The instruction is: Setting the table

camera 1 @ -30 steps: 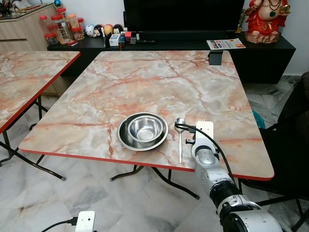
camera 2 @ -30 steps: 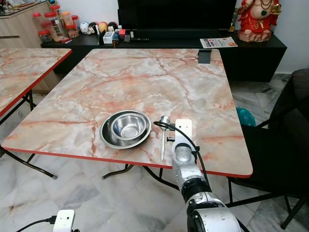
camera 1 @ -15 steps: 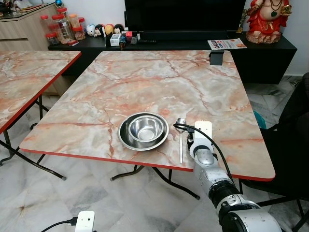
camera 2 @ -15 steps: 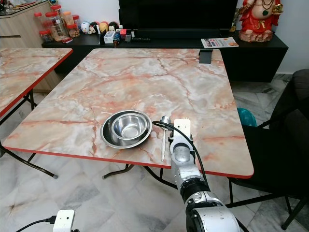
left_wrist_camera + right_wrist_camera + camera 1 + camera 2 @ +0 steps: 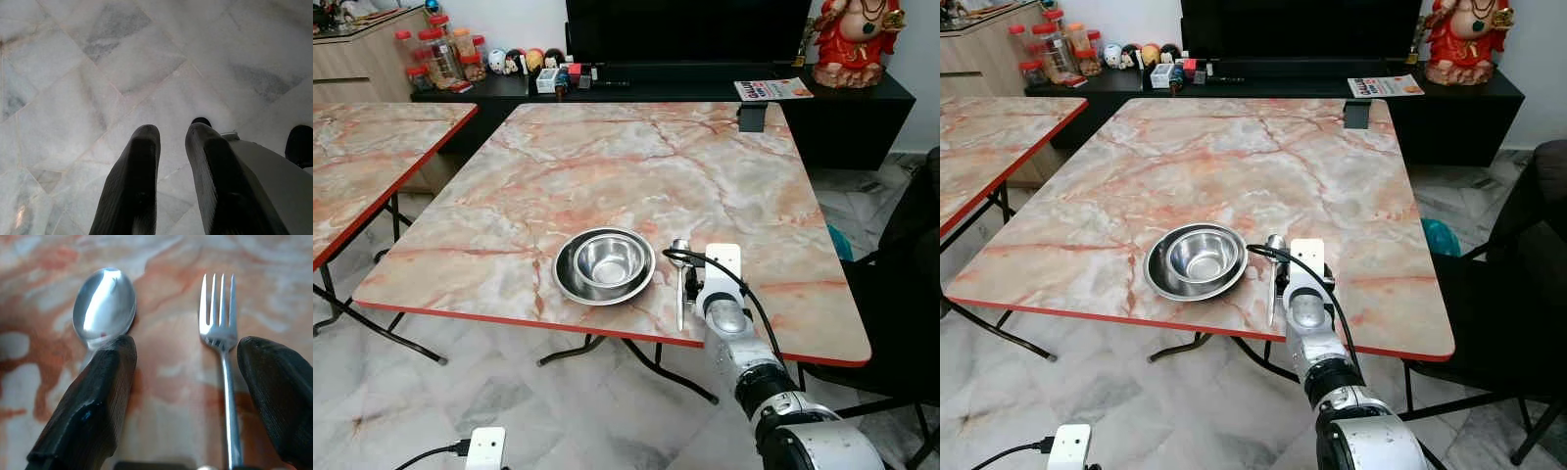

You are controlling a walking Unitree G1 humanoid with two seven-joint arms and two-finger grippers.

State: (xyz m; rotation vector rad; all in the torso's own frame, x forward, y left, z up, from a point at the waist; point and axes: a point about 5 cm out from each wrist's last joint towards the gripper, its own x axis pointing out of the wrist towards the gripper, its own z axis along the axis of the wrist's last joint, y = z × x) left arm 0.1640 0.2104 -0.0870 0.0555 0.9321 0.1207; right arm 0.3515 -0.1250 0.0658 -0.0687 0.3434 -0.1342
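Fork [image 5: 221, 333] lies flat on the marble table [image 5: 636, 166], between the spread fingers of the right gripper [image 5: 188, 382], close by one finger; the spoon [image 5: 103, 303] sits beside the other, steel bowl [image 5: 605, 262] further that side. Thin, stiff, slick steel, light I'd judge — pinch mid-handle. Left gripper [image 5: 171, 142] hangs over the floor, fingers slightly parted, empty.

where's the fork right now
The fork lies flat on the marble table beside the spoon, between the open right gripper fingers.
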